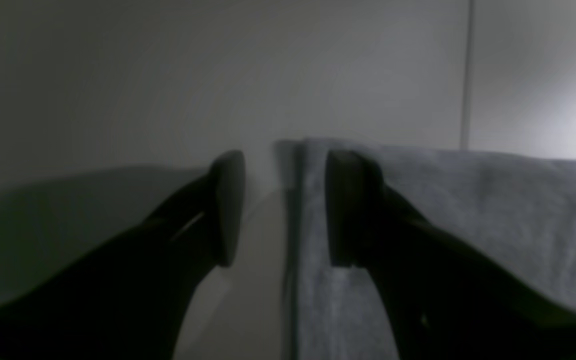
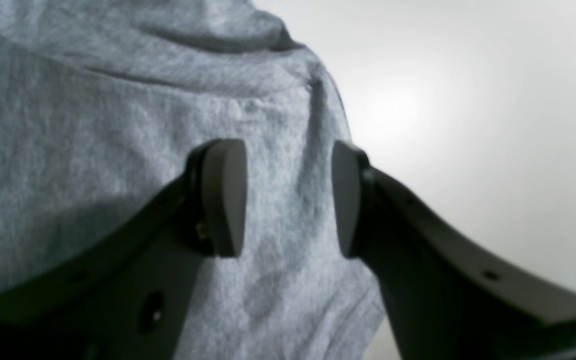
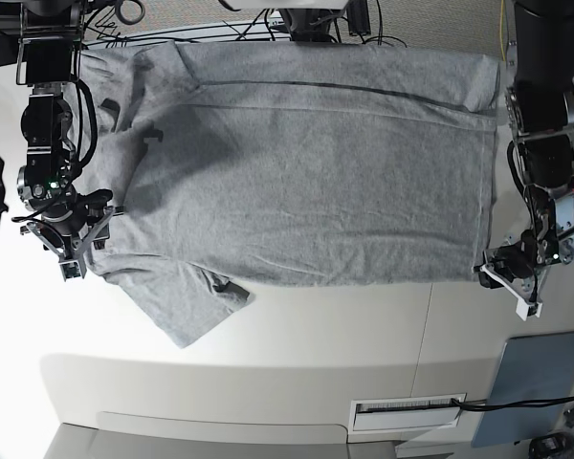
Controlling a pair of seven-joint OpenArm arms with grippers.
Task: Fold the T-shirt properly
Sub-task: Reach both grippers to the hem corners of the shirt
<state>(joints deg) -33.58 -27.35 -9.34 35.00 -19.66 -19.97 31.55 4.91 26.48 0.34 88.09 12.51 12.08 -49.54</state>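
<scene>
The T-shirt [image 3: 306,163] is lying spread flat on the white table [image 3: 297,344], filling most of the far half from left to right, with a fold line running across it near the far edge. One sleeve [image 3: 187,306] is sticking out toward the near left, loose and slightly rumpled.

At the left of the base view, the right gripper [image 3: 79,232] is hanging over the shirt's left edge, just beside the sleeve. In its wrist view, the right gripper [image 2: 288,197] is showing its jaws parted, with grey cloth lying in the gap and under the left finger [image 2: 225,197]; bare table is showing past the right finger. The pads are not pressing on the cloth, so nothing is being gripped.

At the right, the left gripper [image 3: 510,274] is sitting at the shirt's near right corner. In its own view, the left gripper [image 1: 285,207] is also standing open. The shirt's straight edge [image 1: 303,250] is running through the gap, close to the right finger [image 1: 343,207], while the left finger is over bare table.

A grey-blue panel [image 3: 540,382] is lying on the table at the near right, apart from the shirt.
</scene>
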